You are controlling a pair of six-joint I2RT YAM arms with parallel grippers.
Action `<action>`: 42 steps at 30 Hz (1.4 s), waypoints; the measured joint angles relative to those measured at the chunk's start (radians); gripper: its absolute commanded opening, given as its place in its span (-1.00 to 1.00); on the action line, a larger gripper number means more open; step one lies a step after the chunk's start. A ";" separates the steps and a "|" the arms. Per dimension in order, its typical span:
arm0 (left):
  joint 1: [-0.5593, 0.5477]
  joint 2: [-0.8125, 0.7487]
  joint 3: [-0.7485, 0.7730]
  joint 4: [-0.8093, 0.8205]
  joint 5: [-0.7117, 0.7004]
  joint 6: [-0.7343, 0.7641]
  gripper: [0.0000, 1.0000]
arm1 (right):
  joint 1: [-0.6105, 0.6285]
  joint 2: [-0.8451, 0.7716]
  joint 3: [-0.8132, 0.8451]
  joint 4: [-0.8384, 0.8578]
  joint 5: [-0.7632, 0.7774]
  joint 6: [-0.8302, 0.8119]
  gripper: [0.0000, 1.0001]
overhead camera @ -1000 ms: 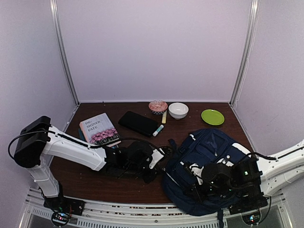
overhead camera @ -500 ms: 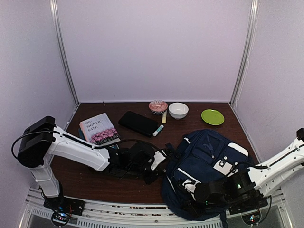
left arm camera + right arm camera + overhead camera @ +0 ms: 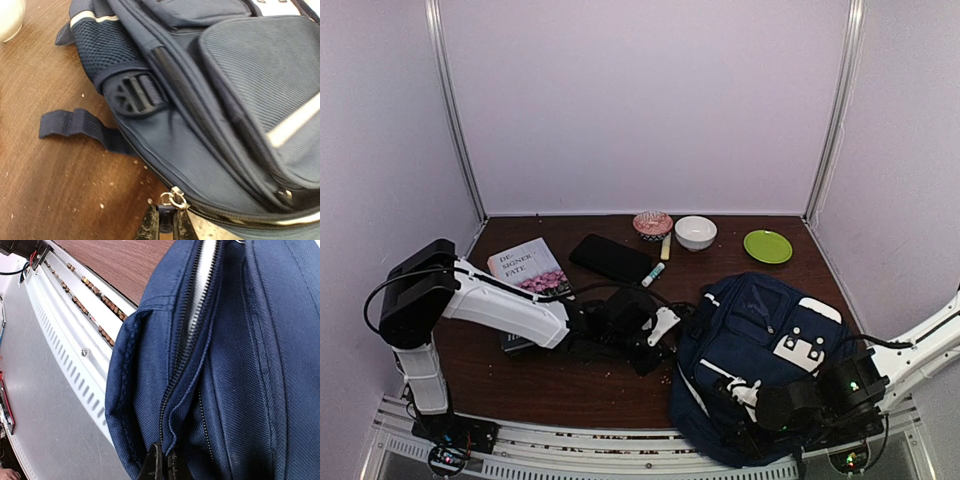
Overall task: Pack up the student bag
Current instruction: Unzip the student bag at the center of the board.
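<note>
The navy student bag lies at the front right of the table, white patch up. It fills the left wrist view and the right wrist view. My left gripper is at the bag's left edge, shut on the dark pull tab hanging from the silver zipper rings. My right gripper is at the bag's near edge, shut on a fold of fabric beside the main zipper, which is partly open near the jaws.
Behind the bag lie a book, a black pouch, a marker, a yellow marker, a pink bowl, a white bowl and a green plate. A loose strap lies on the wood. The metal table rail runs under the bag.
The bag has shifted and its front now faces up, patch further right. My right gripper dropped toward the bag's near edge. My left gripper moved slightly right at the zipper.
</note>
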State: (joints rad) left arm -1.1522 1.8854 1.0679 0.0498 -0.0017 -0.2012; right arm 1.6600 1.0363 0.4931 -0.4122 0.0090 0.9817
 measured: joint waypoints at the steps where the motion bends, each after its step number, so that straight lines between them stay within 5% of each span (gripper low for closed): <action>1: 0.005 0.009 0.009 -0.003 0.003 0.001 -1.00 | 0.003 -0.009 -0.005 -0.006 0.000 0.008 -1.00; 10: 0.029 0.072 0.103 -0.026 0.008 0.010 -1.00 | 0.013 0.004 -0.013 -0.014 0.001 0.021 -1.00; 16: 0.032 0.007 0.022 -0.004 0.020 0.019 -0.02 | 0.012 0.052 0.056 -0.069 0.045 -0.001 -1.00; 23: 0.031 -0.239 -0.158 0.002 0.000 0.011 0.60 | -0.082 0.174 0.188 -0.084 0.093 -0.086 -1.00; 24: 0.030 -0.272 -0.181 0.002 -0.008 0.006 0.85 | -0.097 0.195 0.205 -0.078 0.097 -0.097 -1.00; 34: 0.025 -0.603 -0.381 -0.032 -0.299 -0.157 0.96 | -0.353 0.435 0.410 0.094 0.088 -0.216 -0.98; 40: 0.025 -0.665 -0.414 -0.032 -0.384 -0.234 0.96 | -0.441 0.571 0.558 0.135 0.039 -0.289 0.05; 42: 0.025 -0.668 -0.425 -0.031 -0.388 -0.247 0.96 | -0.439 0.557 0.570 0.142 0.026 -0.313 0.15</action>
State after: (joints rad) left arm -1.1275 1.2179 0.6426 0.0185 -0.3897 -0.4480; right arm 1.2213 1.5929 1.0630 -0.2707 0.0345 0.6689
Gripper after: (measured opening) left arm 0.977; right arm 0.478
